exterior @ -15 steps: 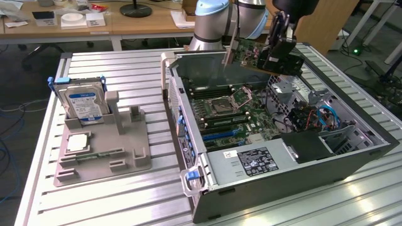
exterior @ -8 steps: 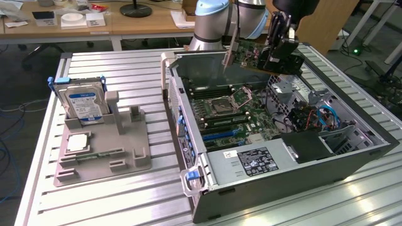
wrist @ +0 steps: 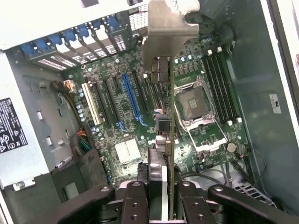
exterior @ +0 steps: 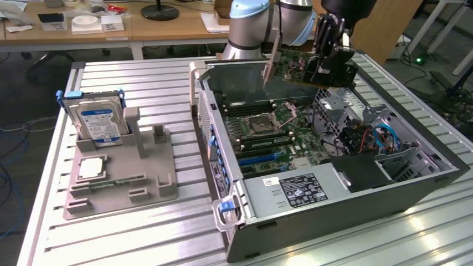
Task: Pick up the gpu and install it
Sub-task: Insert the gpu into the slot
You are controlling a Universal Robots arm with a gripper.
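At nine o'clock of the open computer case point(exterior: 347, 219), a grey holder point(exterior: 148, 160) carries the hard drive point(exterior: 98, 123). Above the case's twelve o'clock edge the gpu point(exterior: 291, 65) hangs on edge, clear of the motherboard point(wrist: 117, 107). The gripper point(exterior: 329, 67) is clamped on the card's three o'clock end.
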